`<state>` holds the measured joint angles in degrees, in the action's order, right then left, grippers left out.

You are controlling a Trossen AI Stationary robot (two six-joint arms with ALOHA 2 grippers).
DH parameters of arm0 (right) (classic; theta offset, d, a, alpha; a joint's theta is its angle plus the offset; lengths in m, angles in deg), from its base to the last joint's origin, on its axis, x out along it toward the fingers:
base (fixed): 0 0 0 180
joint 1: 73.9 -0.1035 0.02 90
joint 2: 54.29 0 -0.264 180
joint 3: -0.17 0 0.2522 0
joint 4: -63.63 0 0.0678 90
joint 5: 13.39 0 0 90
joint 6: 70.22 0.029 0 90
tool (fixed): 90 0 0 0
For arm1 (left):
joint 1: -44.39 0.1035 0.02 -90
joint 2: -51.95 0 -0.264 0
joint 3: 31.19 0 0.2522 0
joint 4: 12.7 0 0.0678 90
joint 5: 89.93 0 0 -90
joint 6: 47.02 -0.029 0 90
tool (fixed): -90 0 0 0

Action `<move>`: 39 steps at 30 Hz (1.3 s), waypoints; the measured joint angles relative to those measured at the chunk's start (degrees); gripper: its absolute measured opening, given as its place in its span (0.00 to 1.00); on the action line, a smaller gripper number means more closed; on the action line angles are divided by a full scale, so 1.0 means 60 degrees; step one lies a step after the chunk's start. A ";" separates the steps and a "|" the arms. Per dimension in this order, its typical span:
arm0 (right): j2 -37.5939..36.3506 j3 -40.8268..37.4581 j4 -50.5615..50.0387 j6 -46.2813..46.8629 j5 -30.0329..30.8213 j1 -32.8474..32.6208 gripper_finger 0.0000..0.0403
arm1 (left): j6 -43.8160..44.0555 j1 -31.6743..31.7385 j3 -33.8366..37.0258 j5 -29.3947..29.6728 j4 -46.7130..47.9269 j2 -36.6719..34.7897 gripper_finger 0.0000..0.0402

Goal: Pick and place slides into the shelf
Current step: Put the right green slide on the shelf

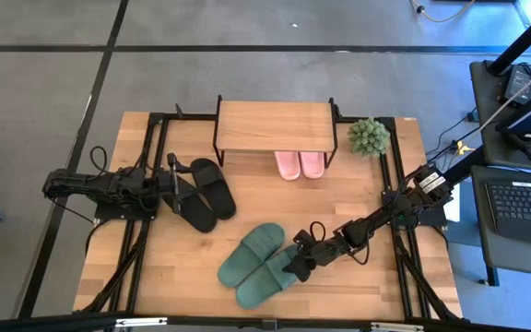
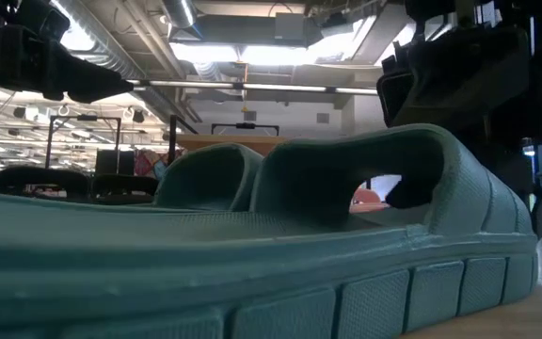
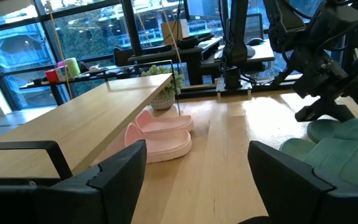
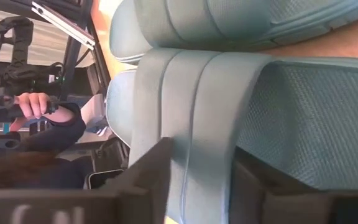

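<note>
Taking the shelf (image 1: 275,124) as the landmark: one pair of slides is home, since the two pink slides (image 1: 300,164) lie side by side under its wooden top board, heels poking out at the front edge. The other four are not yet placed. The black pair (image 1: 206,193) sits on the desk (image 1: 358,286) in front of the shelf and off to its left, and the left gripper (image 1: 175,183) waits high above that pair with its fingers spread wide and nothing between them. The green pair (image 1: 258,262) lies well in front of the shelf, near the desk's front edge. There the right gripper (image 1: 300,266) is at the nearer green slide, and the right wrist view shows its fingers (image 4: 148,180) either side of the strap (image 4: 185,124), closing on it; whether the pinch is firm yet I cannot tell. By my judgement about a third of the job is finished, with this green slide the one in hand.
</note>
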<state>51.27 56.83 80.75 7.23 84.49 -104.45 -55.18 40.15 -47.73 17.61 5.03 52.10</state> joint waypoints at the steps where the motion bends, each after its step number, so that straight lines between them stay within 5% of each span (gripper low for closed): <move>1: 0.0000 0.0000 0.0014 -0.0003 -0.0003 0.0000 0.26 | 0.0000 0.0001 0.0000 0.0000 0.0000 0.0002 0.68; 8: -0.0055 0.0000 0.0072 -0.0349 -0.0007 -0.0004 0.04 | -0.0007 -0.0001 0.0000 0.0078 -0.0004 -0.0001 0.68; 20: -0.0781 0.0954 -0.0376 -0.2190 -0.0069 0.0174 0.04 | -0.0015 0.0000 0.0000 0.0204 -0.0015 -0.0001 0.68; 24: -0.1330 0.1970 -0.2656 -0.2611 -0.0055 0.0252 0.04 | -0.0012 -0.0001 0.0000 0.0211 -0.0015 -0.0001 0.68; 30: -0.1900 0.4667 -0.8463 -0.3367 -0.0088 0.0529 0.04 | -0.0007 0.0001 0.0000 0.0215 -0.0015 -0.0001 0.68; 39: -0.1974 0.9503 -1.3937 -0.6883 -0.0311 0.1690 0.04 | 0.0320 0.0001 0.0000 -0.0148 0.0000 -0.0001 0.68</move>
<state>39.42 113.85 -2.87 -34.07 82.63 -94.30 -53.27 40.16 -47.73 16.72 5.03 52.09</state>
